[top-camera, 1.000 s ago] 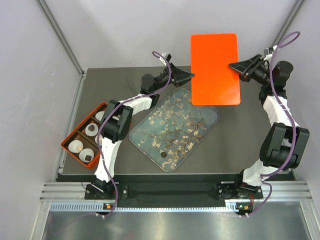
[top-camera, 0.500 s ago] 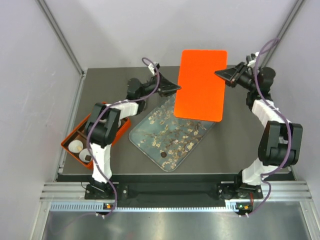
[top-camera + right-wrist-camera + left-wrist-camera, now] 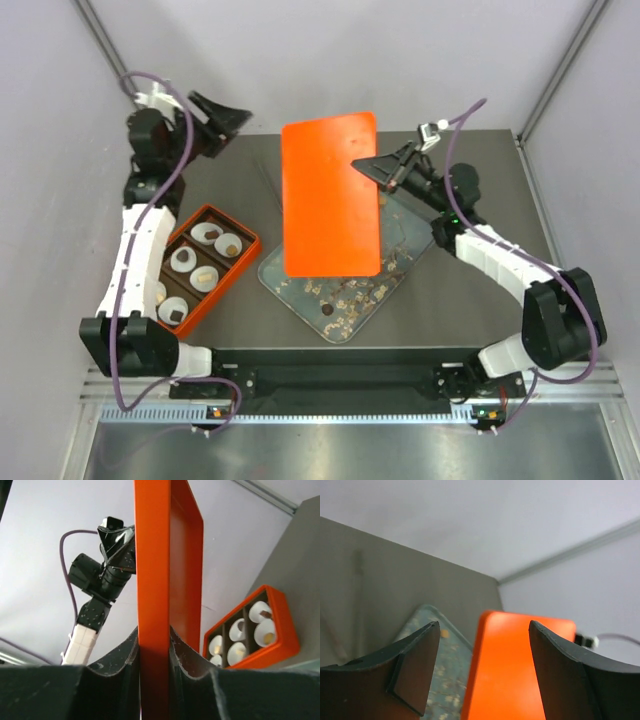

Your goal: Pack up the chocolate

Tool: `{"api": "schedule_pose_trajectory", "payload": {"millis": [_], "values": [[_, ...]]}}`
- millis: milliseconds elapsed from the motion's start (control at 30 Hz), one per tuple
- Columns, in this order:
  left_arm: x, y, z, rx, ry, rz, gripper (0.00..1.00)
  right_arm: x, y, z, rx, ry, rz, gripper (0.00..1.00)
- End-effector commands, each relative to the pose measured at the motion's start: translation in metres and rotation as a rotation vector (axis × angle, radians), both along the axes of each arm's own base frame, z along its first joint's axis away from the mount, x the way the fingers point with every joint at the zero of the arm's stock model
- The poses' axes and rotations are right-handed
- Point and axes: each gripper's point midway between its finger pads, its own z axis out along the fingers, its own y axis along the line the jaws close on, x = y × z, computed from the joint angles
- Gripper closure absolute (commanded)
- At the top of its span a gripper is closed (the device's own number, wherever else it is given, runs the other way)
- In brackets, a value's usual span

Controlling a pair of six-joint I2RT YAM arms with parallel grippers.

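A flat orange lid (image 3: pixel 330 195) hangs over the blue-green tray (image 3: pixel 300 290); my right gripper (image 3: pixel 372 166) is shut on its right edge. The right wrist view shows the lid (image 3: pixel 152 555) edge-on, pinched between both jaws of that gripper (image 3: pixel 154 635). My left gripper (image 3: pixel 226 115) is raised at the back left, open and empty, apart from the lid (image 3: pixel 520 670). Chocolate pieces sit in white paper cups in the orange box (image 3: pixel 243 262): a dark one (image 3: pixel 175 313) and a caramel one (image 3: pixel 225 243). A dark piece (image 3: pixel 328 309) lies on the tray.
Pale blossoms are printed on the blue-green tray (image 3: pixel 437 675). The orange box (image 3: pixel 280 652) of cups stands at the table's left, beside the tray. Grey walls close in on the left, back and right. The left arm (image 3: pixel 97 580) stands high to the left of the lid.
My left gripper opened, let go of the lid and swung away to the back left. My right gripper carried the lid leftward, over the tray. The box of cups now shows, except for its left part.
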Motion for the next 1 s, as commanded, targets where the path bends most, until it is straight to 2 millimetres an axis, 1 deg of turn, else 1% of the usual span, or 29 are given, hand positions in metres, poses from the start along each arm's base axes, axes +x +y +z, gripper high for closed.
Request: {"api": "schedule_pose_trajectory", "payload": {"millis": [0,33,67,100,133,167,200,233,267,300,333,400,433,467,533,567,600,633,667,700,733,767,800,833,867,900,967], "values": [[-0.009,0.054,-0.037,0.155,0.197,0.176,0.23,-0.001,0.022,0.04,0.135,-0.076,-0.137,1.0],[-0.011,0.061,-0.028,0.211,0.172,0.207,0.23,-0.001,0.032,0.041,0.149,-0.072,-0.145,1.0],[-0.022,0.063,-0.027,0.233,0.184,0.212,0.23,-0.013,0.053,0.047,0.172,-0.085,-0.124,1.0],[-0.027,0.068,-0.028,0.254,0.19,0.237,0.23,-0.002,0.062,0.039,0.191,-0.058,-0.174,1.0],[-0.031,0.077,-0.04,0.28,0.22,0.284,0.23,-0.011,0.075,0.046,0.234,-0.077,-0.158,1.0],[-0.045,0.083,-0.035,0.281,0.208,0.325,0.23,-0.008,0.079,0.052,0.277,-0.07,-0.168,1.0],[-0.051,0.088,-0.059,0.277,0.256,0.344,0.23,0.005,0.084,0.042,0.31,-0.048,-0.213,1.0],[-0.056,0.093,-0.061,0.247,0.247,0.361,0.23,0.007,0.086,0.046,0.357,-0.052,-0.235,1.0],[-0.068,0.084,-0.044,0.217,0.157,0.317,0.23,0.007,0.082,0.064,0.445,-0.083,-0.241,1.0],[-0.072,0.084,-0.058,0.207,0.181,0.303,0.23,0.024,0.084,0.05,0.465,-0.047,-0.287,1.0],[-0.076,0.084,-0.059,0.206,0.181,0.295,0.23,0.029,0.082,0.052,0.499,-0.039,-0.3,1.0],[-0.084,0.083,-0.06,0.225,0.202,0.274,0.22,0.043,0.08,0.06,0.553,-0.052,-0.336,1.0],[-0.086,0.082,-0.06,0.239,0.203,0.266,0.22,0.049,0.078,0.063,0.554,-0.054,-0.35,1.0],[-0.089,0.082,-0.057,0.239,0.197,0.265,0.22,0.054,0.078,0.072,0.548,-0.074,-0.367,1.0],[-0.093,0.075,-0.054,0.207,0.189,0.24,0.21,0.062,0.075,0.077,0.539,-0.087,-0.395,1.0],[-0.097,0.071,-0.049,0.188,0.175,0.225,0.21,0.064,0.073,0.083,0.551,-0.096,-0.404,1.0],[-0.1,0.066,-0.054,0.166,0.183,0.194,0.21,0.066,0.069,0.085,0.568,-0.1,-0.415,1.0],[-0.099,0.061,-0.049,0.126,0.166,0.182,0.21,0.07,0.064,0.089,0.585,-0.106,-0.423,1.0],[-0.103,0.057,-0.045,0.1,0.146,0.167,0.21,0.073,0.064,0.088,0.6,-0.098,-0.419,1.0],[-0.105,0.051,-0.054,0.049,0.18,0.141,0.21,0.073,0.062,0.09,0.62,-0.097,-0.417,1.0],[-0.104,0.048,-0.05,0.023,0.154,0.127,0.2,0.075,0.06,0.094,0.639,-0.097,-0.415,1.0],[-0.106,0.045,-0.047,-0.006,0.138,0.112,0.2,0.078,0.062,0.092,0.646,-0.086,-0.41,1.0],[-0.106,0.04,-0.055,-0.068,0.166,0.093,0.2,0.078,0.062,0.093,0.653,-0.086,-0.408,1.0],[-0.105,0.038,-0.042,-0.095,0.107,0.084,0.19,0.078,0.064,0.096,0.661,-0.086,-0.397,1.0],[-0.104,0.037,-0.049,-0.123,0.108,0.081,0.19,0.078,0.066,0.096,0.659,-0.086,-0.389,1.0],[-0.103,0.037,-0.046,-0.169,0.104,0.091,0.19,0.077,0.068,0.096,0.66,-0.085,-0.384,1.0],[-0.102,0.038,-0.037,-0.187,0.033,0.095,0.18,0.076,0.068,0.095,0.67,-0.073,-0.371,1.0]]}}
